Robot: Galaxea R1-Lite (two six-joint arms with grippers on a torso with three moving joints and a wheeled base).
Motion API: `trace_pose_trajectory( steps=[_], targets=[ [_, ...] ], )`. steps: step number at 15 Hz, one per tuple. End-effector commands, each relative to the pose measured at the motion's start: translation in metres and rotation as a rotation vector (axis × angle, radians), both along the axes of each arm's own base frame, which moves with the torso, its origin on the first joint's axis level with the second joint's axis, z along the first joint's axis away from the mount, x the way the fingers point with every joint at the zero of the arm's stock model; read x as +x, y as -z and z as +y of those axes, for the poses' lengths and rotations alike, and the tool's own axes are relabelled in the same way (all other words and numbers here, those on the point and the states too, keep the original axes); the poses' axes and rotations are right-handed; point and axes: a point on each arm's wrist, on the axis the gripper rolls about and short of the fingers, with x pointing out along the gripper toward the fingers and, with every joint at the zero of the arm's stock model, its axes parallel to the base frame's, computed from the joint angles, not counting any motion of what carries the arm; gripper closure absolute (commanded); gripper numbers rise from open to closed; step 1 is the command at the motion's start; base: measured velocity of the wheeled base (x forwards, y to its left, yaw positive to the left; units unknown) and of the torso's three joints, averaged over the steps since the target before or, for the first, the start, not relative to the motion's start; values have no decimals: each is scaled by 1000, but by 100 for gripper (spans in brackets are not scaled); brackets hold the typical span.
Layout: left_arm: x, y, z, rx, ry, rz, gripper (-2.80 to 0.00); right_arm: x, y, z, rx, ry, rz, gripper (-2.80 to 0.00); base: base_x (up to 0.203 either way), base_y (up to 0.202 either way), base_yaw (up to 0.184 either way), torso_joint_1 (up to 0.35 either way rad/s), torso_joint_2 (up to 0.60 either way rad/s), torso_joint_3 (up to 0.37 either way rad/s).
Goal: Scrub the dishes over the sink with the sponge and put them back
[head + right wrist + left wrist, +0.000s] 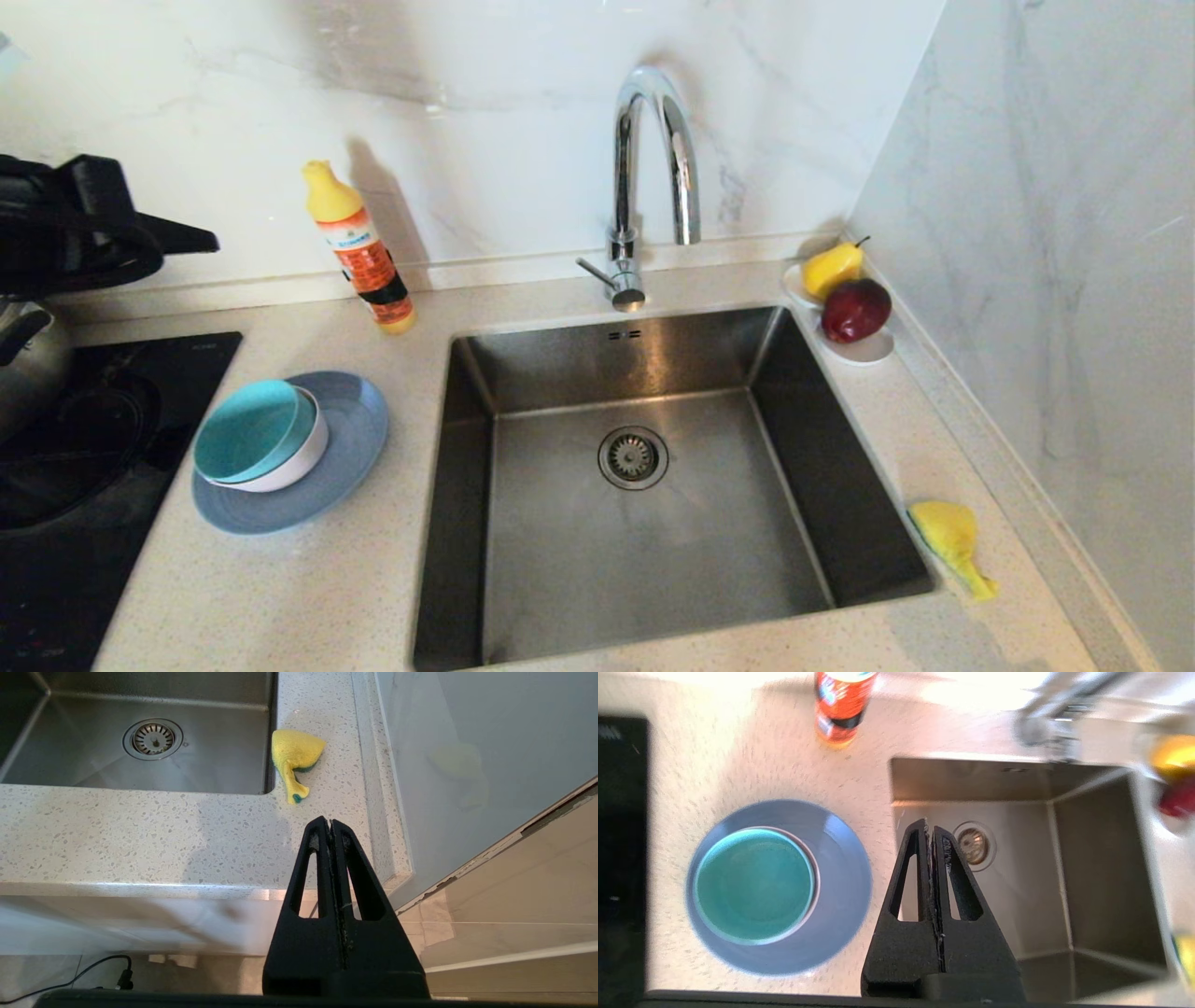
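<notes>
Closed left fingers (932, 833) left of sink (1092, 896); teal bowl (754, 884) nested (on plate (845, 882)); right fingers (330, 828) closed.

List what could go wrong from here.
1. The teal bowl sits nested in the pink bowl on the plate; lifting one may drag the others.
2. The sponge lies crumpled at the sink rim, so a grasp might knock it in.
</notes>
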Motion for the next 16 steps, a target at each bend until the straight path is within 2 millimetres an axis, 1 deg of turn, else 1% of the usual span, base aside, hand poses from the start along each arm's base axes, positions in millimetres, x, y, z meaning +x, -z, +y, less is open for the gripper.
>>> trace_pose_trajectory(
  steps=[1, 3, 4, 5, 6, 7, 8, 9, 11, 12, 13, 16],
  targets=[
    [-95, 2, -6, 20, 27, -168, 0, 0, 0, 0, -1, -1, -1, 0, 0, 0, 0, 0, 0, 0],
    [-159, 26, -11, 31, 58, -265, 0, 0, 0, 0, -2, -1, 0, 0, 0, 0, 0, 0, 0, 0],
    [-185, 42, -12, 35, 70, -307, 0, 0, 0, 0, -1, -1, 0, 0, 0, 0, 0, 0, 0, 0],
    [-209, 64, -14, 40, 82, -342, 0, 0, 0, 0, -1, -1, 0, 0, 0, 0, 0, 0, 0, 0],
    [-229, 86, -15, 45, 94, -368, 0, 0, 0, 0, -1, -1, 0, 0, 0, 0, 0, 0, 0, 0],
    [-241, 112, -16, 53, 109, -373, 0, 0, 0, 0, -2, -1, 0, 0, 0, 0, 0, 0, 0, 0],
    [-244, 136, -16, 67, 124, -345, 0, 0, 0, 0, -1, -1, 0, 0, 0, 0, 0, 0, 0, 0],
    [-243, 159, -16, 95, 136, -311, 0, 0, 0, 0, -2, -1, 0, 0, 0, 0, 0, 0, 0, 0],
    [-248, 198, -15, 172, 123, -308, 0, 0, 0, 0, -1, -1, 0, 0, 0, 0, 0, 0, 0, 0],
    [-245, 223, -14, 219, 118, -286, 0, 0, 0, 0, -1, -1, 0, 0, 0, 0, 0, 0, 0, 0],
    [-240, 243, -13, 271, 96, -250, 0, 0, 0, 0, -2, -1, -1, 0, 0, 0, 0, 0, 0, 0],
    [-232, 266, -8, 315, -93, -200, 0, 0, 0, 0, -1, -1, -1, 0, 0, 0, 0, 0, 0, 0]
  ],
)
